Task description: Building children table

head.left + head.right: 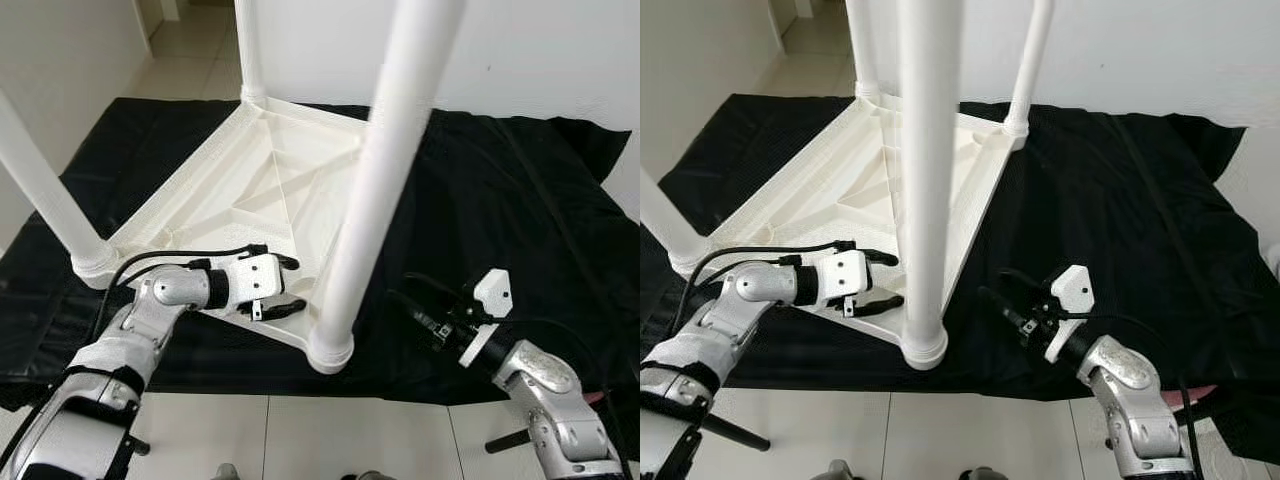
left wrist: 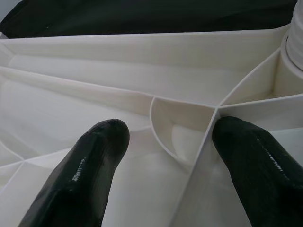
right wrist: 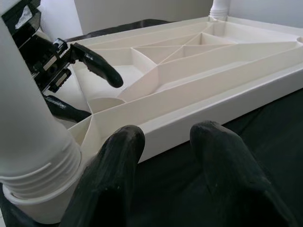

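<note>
A white plastic children's table (image 1: 270, 180) lies upside down on a black cloth, its ribbed underside facing up. Three legs stand up from its corners: the near leg (image 1: 370, 190), the left leg (image 1: 45, 190) and a far leg (image 1: 248, 50); a further far leg (image 1: 1032, 60) stands behind. My left gripper (image 1: 284, 285) is open at the table's near edge, left of the near leg, one finger above the ribs (image 2: 180, 123) and one lower by the rim. My right gripper (image 1: 412, 303) is open and empty over the cloth, right of the near leg's base (image 3: 28, 118), pointing at the table rim (image 3: 213, 109).
The black cloth (image 1: 520, 200) covers a table top under and to the right of the white table. White tiles (image 1: 300, 430) lie in front of it. A white wall (image 1: 540, 50) stands behind, and a tiled passage (image 1: 190, 40) opens at the far left.
</note>
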`<state>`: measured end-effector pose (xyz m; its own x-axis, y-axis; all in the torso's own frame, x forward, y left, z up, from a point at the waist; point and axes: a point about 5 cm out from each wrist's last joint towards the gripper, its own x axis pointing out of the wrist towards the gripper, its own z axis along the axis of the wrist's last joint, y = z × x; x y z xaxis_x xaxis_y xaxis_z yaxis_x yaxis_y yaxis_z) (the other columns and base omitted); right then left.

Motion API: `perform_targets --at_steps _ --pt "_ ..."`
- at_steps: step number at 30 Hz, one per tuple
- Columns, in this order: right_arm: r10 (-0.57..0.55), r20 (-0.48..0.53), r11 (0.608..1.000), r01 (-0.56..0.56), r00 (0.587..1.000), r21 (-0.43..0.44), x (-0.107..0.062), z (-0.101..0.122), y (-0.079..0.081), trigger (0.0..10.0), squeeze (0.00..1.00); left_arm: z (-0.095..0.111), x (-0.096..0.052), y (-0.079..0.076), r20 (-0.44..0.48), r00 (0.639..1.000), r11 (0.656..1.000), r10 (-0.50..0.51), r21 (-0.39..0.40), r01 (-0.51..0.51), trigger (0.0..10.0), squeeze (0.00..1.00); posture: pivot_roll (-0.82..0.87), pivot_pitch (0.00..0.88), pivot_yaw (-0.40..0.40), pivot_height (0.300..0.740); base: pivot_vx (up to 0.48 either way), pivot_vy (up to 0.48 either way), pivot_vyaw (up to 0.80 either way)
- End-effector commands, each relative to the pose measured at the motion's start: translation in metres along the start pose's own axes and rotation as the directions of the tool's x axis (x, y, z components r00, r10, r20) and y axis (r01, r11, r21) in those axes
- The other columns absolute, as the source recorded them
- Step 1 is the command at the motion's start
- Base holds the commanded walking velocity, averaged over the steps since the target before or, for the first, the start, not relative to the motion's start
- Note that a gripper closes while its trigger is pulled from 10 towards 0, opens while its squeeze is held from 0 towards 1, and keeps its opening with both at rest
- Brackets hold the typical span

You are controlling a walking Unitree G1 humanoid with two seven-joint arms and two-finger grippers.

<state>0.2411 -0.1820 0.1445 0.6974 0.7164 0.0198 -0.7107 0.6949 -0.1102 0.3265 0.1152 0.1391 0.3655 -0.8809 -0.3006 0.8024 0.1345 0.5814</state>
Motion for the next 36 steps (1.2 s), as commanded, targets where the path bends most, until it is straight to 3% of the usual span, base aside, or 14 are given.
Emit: perform_targets --at_steps 1,3,4,5,8,15,23,24,36 --pt "0.019 -0.026 1.000 -0.019 0.999 0.008 -0.006 -0.001 0.000 10.0 0.35 0.008 0.009 0.011 0.038 0.983 0.984 0.177 0.002 -0.177 10.0 0.00 -0.10 0.075 0.018 0.740 0.000 0.000 0.00" --pt "0.036 -0.042 0.999 -0.036 0.998 0.004 -0.009 -0.002 0.000 10.0 0.37 0.013 0.012 0.013 0.064 0.982 0.984 0.180 -0.005 -0.180 10.0 0.00 -0.10 0.078 0.018 0.740 0.000 0.000 0.00" --pt "0.054 -0.053 0.999 -0.053 0.997 0.009 -0.011 -0.003 0.001 10.0 0.77 0.016 0.011 0.014 0.083 0.980 0.983 0.181 -0.005 -0.181 10.0 0.00 -0.09 0.080 0.017 0.740 0.000 0.000 0.00" --pt "0.062 -0.059 0.998 -0.062 0.996 0.006 -0.012 -0.003 0.001 10.0 1.00 0.016 0.009 0.016 0.090 0.979 0.983 0.184 -0.006 -0.184 10.0 0.00 -0.09 0.081 0.017 0.740 0.000 0.000 0.00" --pt "0.086 -0.067 0.996 -0.084 0.994 0.031 -0.013 -0.004 0.002 10.0 1.00 0.017 0.004 0.018 0.096 0.977 0.982 0.189 -0.009 -0.189 10.0 0.00 -0.08 0.082 0.016 0.740 0.000 0.000 0.00" --pt "0.237 -0.072 0.970 -0.233 0.969 0.064 -0.013 0.002 0.005 10.0 1.00 0.016 -0.035 0.021 0.096 0.979 0.983 0.181 -0.005 -0.182 10.0 0.00 -0.05 0.076 -0.003 0.740 0.000 0.000 0.00" --pt "0.267 -0.049 0.963 -0.266 0.962 0.040 -0.007 0.008 0.004 10.0 1.00 0.014 -0.046 0.017 0.069 0.984 0.987 0.161 -0.010 -0.161 10.0 0.00 -0.04 0.075 -0.007 0.740 0.000 0.000 0.00" --pt "0.310 -0.041 0.950 -0.308 0.950 0.043 -0.002 0.010 0.008 10.0 0.00 0.013 -0.050 0.013 0.055 0.989 0.990 0.140 -0.015 -0.140 10.0 0.00 -0.04 0.073 -0.015 0.740 0.000 0.000 0.00" --pt "0.478 -0.021 0.878 -0.478 0.878 0.011 0.023 0.013 0.020 10.0 0.00 0.014 -0.067 -0.010 -0.004 1.000 0.995 0.028 -0.091 -0.029 10.0 0.00 -0.01 0.066 -0.033 0.740 0.000 0.000 0.00"
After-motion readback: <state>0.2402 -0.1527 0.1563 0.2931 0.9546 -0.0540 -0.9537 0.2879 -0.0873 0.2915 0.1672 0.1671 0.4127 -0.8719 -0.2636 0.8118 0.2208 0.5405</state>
